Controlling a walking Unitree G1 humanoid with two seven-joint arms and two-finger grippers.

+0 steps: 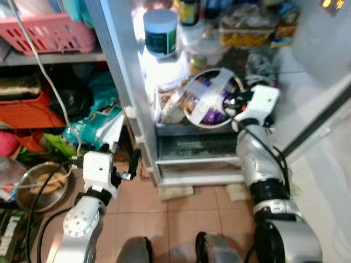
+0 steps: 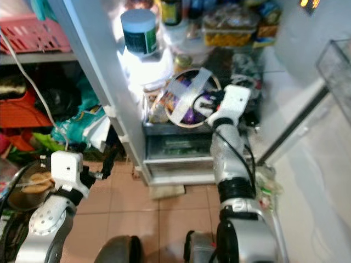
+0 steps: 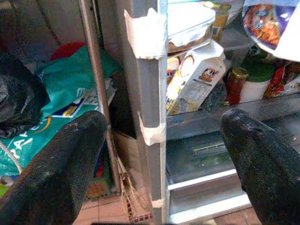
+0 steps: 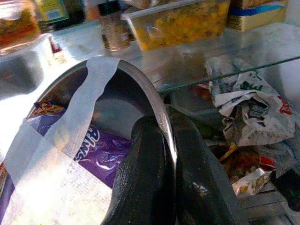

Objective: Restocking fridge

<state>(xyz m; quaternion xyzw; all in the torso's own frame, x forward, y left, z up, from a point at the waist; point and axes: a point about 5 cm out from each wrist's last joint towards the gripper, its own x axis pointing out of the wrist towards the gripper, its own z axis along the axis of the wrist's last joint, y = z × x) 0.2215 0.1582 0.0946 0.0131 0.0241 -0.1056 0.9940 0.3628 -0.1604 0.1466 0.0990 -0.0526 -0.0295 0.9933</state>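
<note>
A round steel bowl point(image 1: 211, 98) with a purple snack packet inside and strips of white tape across its mouth is held tilted at the open fridge point(image 1: 164, 131), in front of its lower shelf. My right gripper point(image 1: 235, 104) is shut on the bowl's rim point(image 4: 161, 117), one finger inside and one outside. My left gripper point(image 1: 125, 167) hangs low beside the fridge's left wall, open and holding nothing; its fingers point(image 3: 56, 168) frame the fridge edge and a carton point(image 3: 194, 77) on the shelf.
Upper shelves hold a blue-lidded tub point(image 1: 160, 32), a box of yellow food point(image 4: 180, 23) and jars. A drawer point(image 1: 197, 148) sits under the bowl. A rack left of the fridge carries a pink basket point(image 1: 52, 33); bags and a metal dish point(image 1: 44, 186) lie below it.
</note>
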